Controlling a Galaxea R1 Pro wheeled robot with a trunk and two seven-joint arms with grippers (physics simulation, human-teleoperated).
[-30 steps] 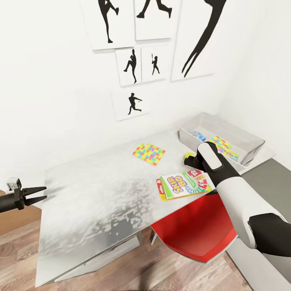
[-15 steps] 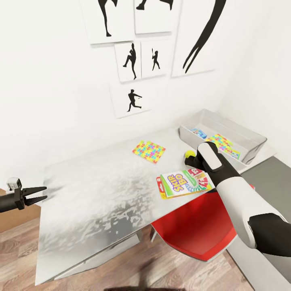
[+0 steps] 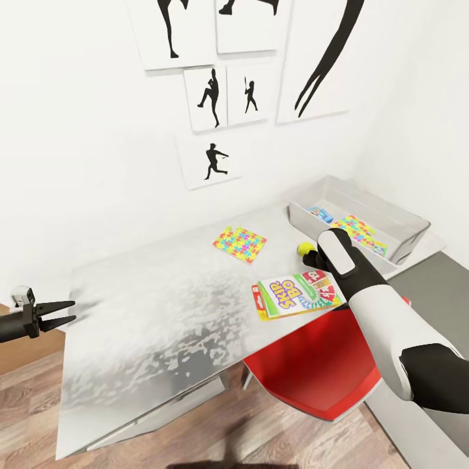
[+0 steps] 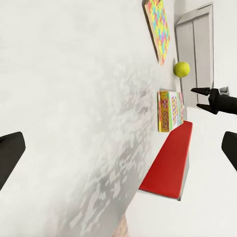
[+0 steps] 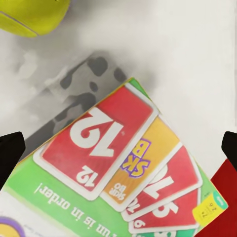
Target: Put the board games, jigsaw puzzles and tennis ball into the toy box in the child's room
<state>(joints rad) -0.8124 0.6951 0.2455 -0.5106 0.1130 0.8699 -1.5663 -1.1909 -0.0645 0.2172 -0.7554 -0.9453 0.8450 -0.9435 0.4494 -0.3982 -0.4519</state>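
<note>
We hold the right gripper (image 4: 203,98), fingers apart, right-center of frame btwn tennis ball (image 3: 304,248) & Skip-Bo box (image 3: 298,294) (lining up a grab, prob.); left gripper (image 3: 62,312) idles spread.

Left gripper (image 3: 65,312) sits low at the left, fingers parted. Right arm is stretched forward, right gripper (image 4: 201,98) with fingers spread, holding nothing.

The right arm's smooth white forearm shell (image 3: 378,306) has rounded edges, with a glossy black elbow segment (image 3: 436,378) and a black wrist. The slim black left gripper (image 3: 57,312) has two tapering, pointed fingers, and a small grey block (image 3: 23,297) sits on its wrist.
</note>
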